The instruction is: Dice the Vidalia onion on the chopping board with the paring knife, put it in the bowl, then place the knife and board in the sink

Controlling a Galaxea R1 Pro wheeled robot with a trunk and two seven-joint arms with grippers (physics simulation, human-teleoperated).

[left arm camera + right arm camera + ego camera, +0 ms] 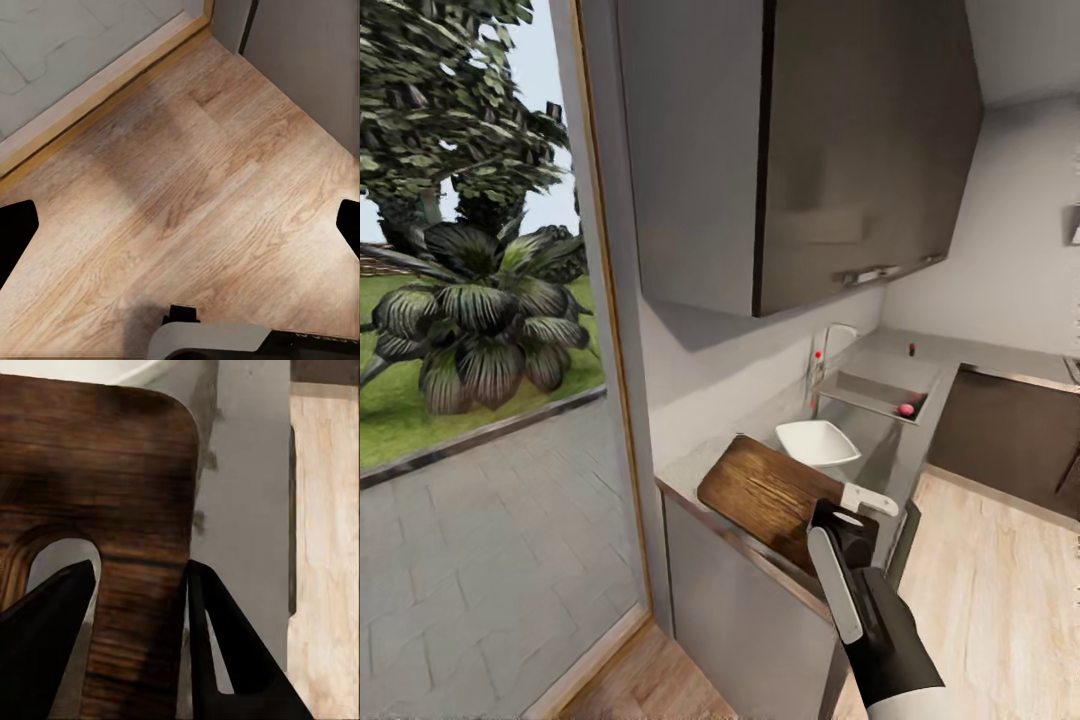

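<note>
The dark brown chopping board [760,492] lies on the grey countertop [880,455] near its end, slot handle toward me. My right gripper [848,520] is shut on the board [97,472]: one finger [52,622] sits in the oval slot, the other finger [225,652] presses the board's outer edge. The white square bowl [817,442] stands just beyond the board. Farther along, the pinkish-red onion [906,409] rests in the grey sink [865,390], across from the chrome tap [830,340]. A tiny red and dark object [911,348] behind the sink is too small to identify. My left gripper [180,225] hangs open over the floor.
Dark wall cabinets [810,150] hang above the counter. A glazed door [480,400] with a garden behind it fills the left. Dark lower cabinets [1010,435] run along the right wall. Wooden floor [990,570] spreads to the right of the counter and under my left gripper.
</note>
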